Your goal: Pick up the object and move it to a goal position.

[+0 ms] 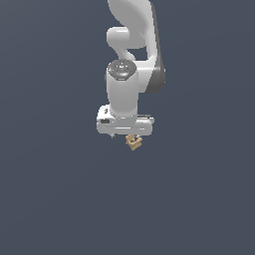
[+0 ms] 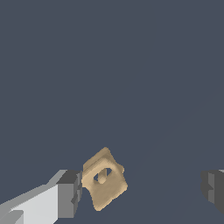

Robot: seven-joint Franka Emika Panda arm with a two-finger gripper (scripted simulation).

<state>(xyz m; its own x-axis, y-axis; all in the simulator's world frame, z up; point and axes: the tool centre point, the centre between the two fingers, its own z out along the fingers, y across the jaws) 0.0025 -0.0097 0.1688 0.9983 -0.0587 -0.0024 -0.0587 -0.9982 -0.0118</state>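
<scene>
1. Tan notched block (image 2: 104, 178) is the landmark: small, blocky, with a hole through its face and a short peg visible inside the hole; it sits tilted, diamond-like, in the wrist view.
2. Gripper (image 2: 142, 189) is spread wide. One dark finger pad (image 2: 71, 193) sits right at the block's edge, touching or nearly so; cannot tell which. The other pad (image 2: 213, 189) is well apart from the block, with bare floor between.
3. So the block lies between the fingers but far off-centre, hard against one finger. Nothing is clamped.
4. Exterior view: same block (image 1: 133, 142) pokes out just under the white gripper body (image 1: 124, 124), toward the exterior view's right of its middle. Fingers are mostly hidden behind the hand there; only small light tips show, one beside the block and one further left.
5. White Panda arm (image 1: 130, 64) stands directly above the block, wrist pointing straight down.
6. Plain dark grey-blue floor (image 1: 55, 199) all around the block; whether the block rests on it or is off it cannot be told.
</scene>
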